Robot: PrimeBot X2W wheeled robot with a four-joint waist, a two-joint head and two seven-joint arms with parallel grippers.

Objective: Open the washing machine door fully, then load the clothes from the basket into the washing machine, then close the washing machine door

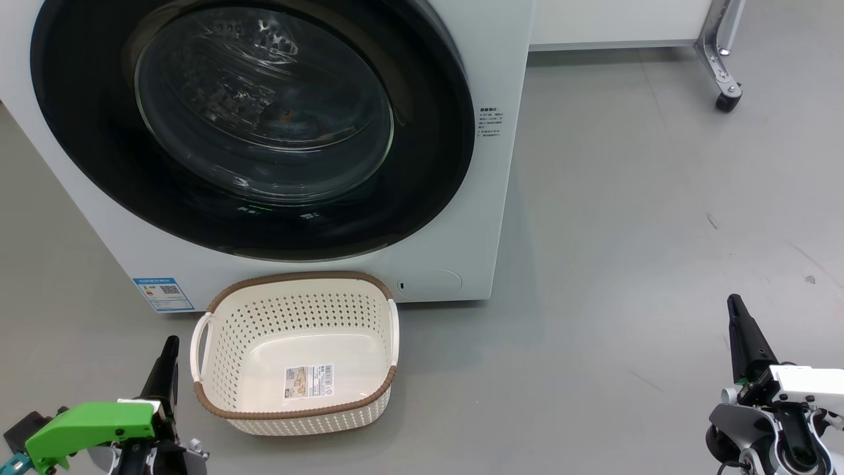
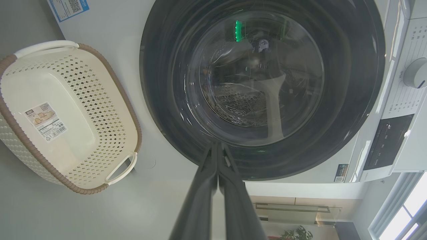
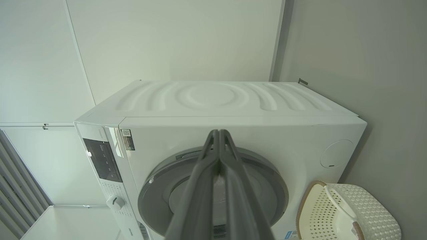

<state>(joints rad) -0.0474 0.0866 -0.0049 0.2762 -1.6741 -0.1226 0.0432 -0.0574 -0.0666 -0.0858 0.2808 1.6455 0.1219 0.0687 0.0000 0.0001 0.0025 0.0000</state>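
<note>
Your left gripper (image 1: 168, 359) is held level at about the height of the washer door, its two fingers pressed together on nothing. Just to its right the basket (image 1: 310, 310) is sitting empty, showing only a label on its floor, and its near handle is lying well below those fingers. Ahead of that hand and above the basket, the door (image 1: 428, 165) is lying flush against the front of the washer (image 1: 461, 264). You are probably looking at a finished load, but reflections on the glass are hiding the drum, so I cannot tell whether the clothes are inside. Far off to the right, your right gripper (image 1: 742, 330) is also sitting closed and empty, well apart from the washer, with bare floor ahead of it.

The risks you are facing:
- The door may be looking shut without being latched. Nothing here is showing the catch.
- If you are pushing to confirm, closed fingertips may be skidding off the glossy rim.
- If you are swinging the left arm down and rightward, it may be clipping the basket handle and shoving the basket.
</note>
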